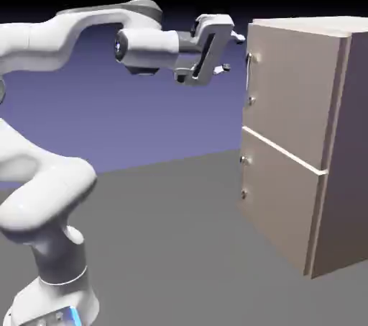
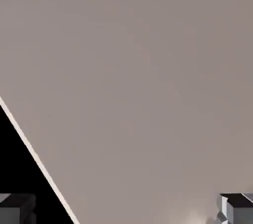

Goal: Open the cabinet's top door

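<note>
White Franka Panda arm (image 1: 147, 38): reaching toward the exterior view's right. Two-finger gripper (image 1: 233, 54): holding its fingers wide apart, nothing between them, hovering near the top door's handle (image 1: 249, 78). Beige-tan top door (image 1: 293, 87): sitting closed above the pale seam (image 1: 282, 150) and lower door (image 1: 280, 198) of the cabinet (image 1: 345, 159).

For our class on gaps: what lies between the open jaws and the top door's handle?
Nothing: the exterior view shows bare backdrop between the jaws and the handle.
</note>
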Controlling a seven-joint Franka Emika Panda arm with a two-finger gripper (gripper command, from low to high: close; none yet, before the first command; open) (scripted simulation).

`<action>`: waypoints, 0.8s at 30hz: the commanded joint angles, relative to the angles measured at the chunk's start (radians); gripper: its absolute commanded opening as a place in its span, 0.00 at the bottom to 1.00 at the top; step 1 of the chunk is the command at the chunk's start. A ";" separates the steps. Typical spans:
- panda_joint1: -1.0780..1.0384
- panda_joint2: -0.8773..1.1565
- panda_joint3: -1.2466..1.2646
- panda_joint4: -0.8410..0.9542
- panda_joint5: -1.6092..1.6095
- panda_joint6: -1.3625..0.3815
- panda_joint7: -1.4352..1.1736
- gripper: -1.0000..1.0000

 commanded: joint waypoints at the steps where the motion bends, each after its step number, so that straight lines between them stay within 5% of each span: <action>1: -0.016 -0.008 0.019 0.009 0.044 -0.001 0.020 0.50; 19: -0.309 -0.151 0.357 0.174 0.817 -0.012 0.371 0.50; 24: -0.452 -0.126 0.424 0.287 0.822 -0.029 0.374 0.50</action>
